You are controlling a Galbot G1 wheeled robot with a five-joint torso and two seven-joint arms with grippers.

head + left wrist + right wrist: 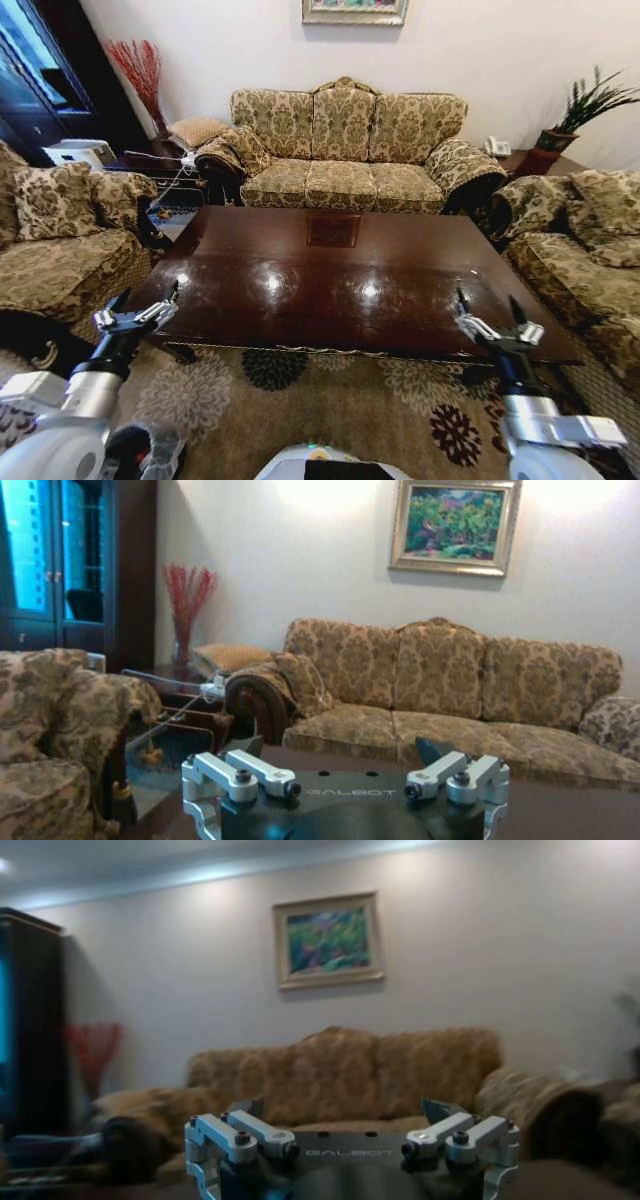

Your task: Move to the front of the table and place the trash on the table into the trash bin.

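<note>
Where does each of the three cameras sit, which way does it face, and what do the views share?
Head view: high on the robot, looking forward and down at the table; left gripper and right gripper, both open, flank its near edge.
Left wrist view: behind the left gripper, facing the sofa and painting.
Right wrist view: behind the right gripper, facing the same wall.
Shared: sofa and painting appear in all three views.

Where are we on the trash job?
Robot is parked at the front of the table, whose top shows glare, an inlay and a small white bit of trash toward the right. Left hand and right hand hang open and empty at the near edge. No bin in view, and the job isn't done yet.
</note>
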